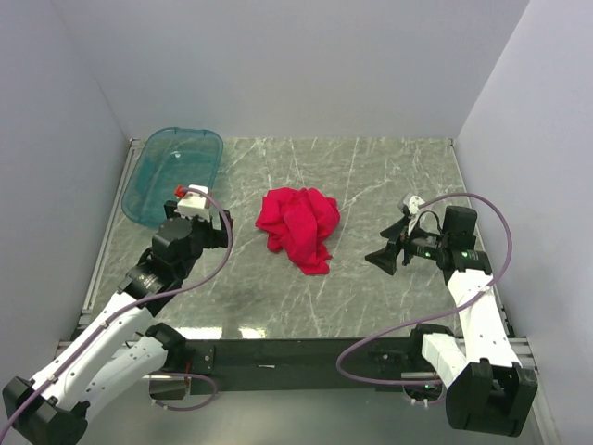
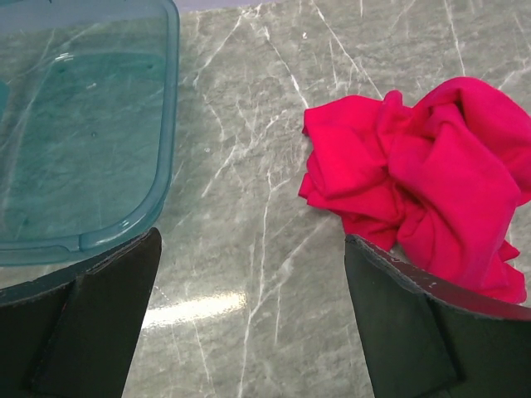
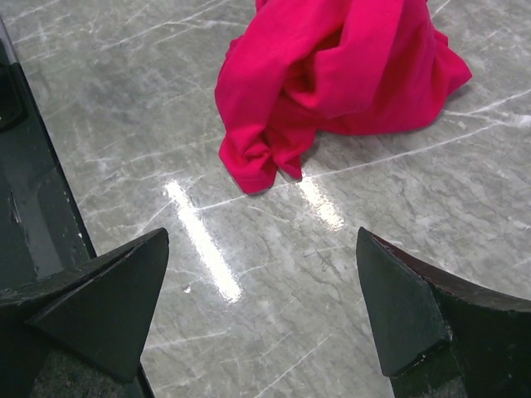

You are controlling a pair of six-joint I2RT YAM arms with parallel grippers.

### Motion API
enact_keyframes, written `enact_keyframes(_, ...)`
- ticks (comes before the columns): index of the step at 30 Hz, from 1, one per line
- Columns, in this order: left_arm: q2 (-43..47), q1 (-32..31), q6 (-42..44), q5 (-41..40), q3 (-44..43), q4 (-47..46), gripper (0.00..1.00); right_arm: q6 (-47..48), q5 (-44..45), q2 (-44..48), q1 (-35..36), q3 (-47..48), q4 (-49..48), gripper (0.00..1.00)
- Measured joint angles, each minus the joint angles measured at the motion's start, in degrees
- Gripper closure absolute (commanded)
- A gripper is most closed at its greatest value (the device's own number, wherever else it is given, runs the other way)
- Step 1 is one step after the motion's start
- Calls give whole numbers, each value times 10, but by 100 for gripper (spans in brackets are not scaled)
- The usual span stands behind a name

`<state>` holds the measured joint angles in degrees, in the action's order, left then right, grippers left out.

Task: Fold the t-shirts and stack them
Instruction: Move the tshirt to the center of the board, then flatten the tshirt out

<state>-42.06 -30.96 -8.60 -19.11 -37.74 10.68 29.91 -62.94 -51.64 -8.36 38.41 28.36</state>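
A bright red t-shirt [image 1: 299, 225] lies crumpled in a heap at the middle of the marble table. It also shows in the left wrist view [image 2: 423, 178] and in the right wrist view [image 3: 332, 75]. My left gripper [image 1: 206, 208] is open and empty, to the left of the shirt and apart from it; in its own view the gripper [image 2: 253, 265] hangs over bare table. My right gripper [image 1: 382, 260] is open and empty, to the right of the shirt and apart from it; in its own view the gripper [image 3: 261, 278] points at the shirt's near end.
A translucent teal plastic tub [image 1: 173, 171] stands empty at the back left, just beyond my left gripper; it also shows in the left wrist view [image 2: 79, 124]. Grey walls close the table at the back and both sides. The dark front rail [image 1: 296, 352] runs along the near edge.
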Motion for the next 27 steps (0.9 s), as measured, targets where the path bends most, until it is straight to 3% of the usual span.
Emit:
enact_keyframes(6, 6, 0, 0, 2, 0, -1, 2, -2, 6, -7, 22, 0, -2, 1)
enact_keyframes(11, 6, 0, 0, 2, 0, 0, 3, 10, 50, -50, 135, 17, 25, 3)
enact_keyframes(18, 16, 0, 0, 2, 0, 3, 3, 7, 92, -121, 222, 101, 55, 6)
enact_keyframes(27, 23, 0, 0, 2, 0, 5, 3, -125, 164, -248, 295, 206, 17, 10)
